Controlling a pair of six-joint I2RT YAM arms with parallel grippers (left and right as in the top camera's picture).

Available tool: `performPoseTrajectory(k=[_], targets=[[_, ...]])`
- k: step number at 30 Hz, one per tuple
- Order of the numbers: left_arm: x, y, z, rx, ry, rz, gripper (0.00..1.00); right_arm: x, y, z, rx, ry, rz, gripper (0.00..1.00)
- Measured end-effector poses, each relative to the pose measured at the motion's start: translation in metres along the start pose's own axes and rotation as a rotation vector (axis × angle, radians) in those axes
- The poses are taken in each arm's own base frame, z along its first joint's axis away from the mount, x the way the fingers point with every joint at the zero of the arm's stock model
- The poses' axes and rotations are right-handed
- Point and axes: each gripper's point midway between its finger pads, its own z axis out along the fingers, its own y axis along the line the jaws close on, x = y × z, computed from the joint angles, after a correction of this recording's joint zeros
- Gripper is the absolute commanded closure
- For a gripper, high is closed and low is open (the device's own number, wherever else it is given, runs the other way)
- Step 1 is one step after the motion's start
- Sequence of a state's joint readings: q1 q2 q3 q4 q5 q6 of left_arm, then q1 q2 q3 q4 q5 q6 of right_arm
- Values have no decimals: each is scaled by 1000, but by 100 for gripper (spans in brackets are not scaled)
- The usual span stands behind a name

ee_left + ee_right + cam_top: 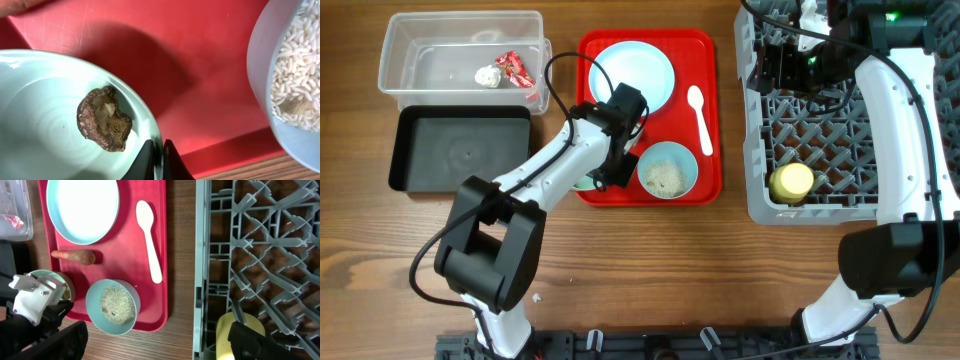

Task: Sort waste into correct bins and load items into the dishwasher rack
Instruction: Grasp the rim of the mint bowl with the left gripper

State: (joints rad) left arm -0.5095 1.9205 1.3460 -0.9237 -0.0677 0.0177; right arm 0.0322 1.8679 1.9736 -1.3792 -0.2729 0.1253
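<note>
Wood table (720,260). Directly on it: clear tub (420,50) in the upper left, black tray (460,150) just below it, red tray (708,170) in the centre, grey rack (820,212) on the right.

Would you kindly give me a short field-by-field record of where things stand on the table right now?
clear tub: holds tissue and wrapper
black tray: nothing seen inside
red tray: plate, spoon, carrot, rice bowl, scrap bowl
rack: yellow cup inside
left gripper: shut on scrap bowl's rim
right gripper: open, holding nothing
</note>
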Motion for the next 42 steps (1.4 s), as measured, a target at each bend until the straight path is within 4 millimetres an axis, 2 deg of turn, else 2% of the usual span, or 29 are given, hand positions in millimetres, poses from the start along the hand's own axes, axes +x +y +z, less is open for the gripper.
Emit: performPoseTrajectory(k=[12,22,31,33,42], targets=[[-5,1,-1,-6,-18,-16,96,1,1,0,-1,3,-2,8],[-28,2,-30,-3,-71,-110,96,2,0,0,4,7,-1,8],[-21,-1,-31,18,-41,-136,96,2,0,0,4,7,-1,8],[-22,-1,-31,18,-42,-139,93,2,0,0,4,7,-1,8],[-39,-3,-27,30,-104,-153,88,2,0,0,4,7,-14,8]])
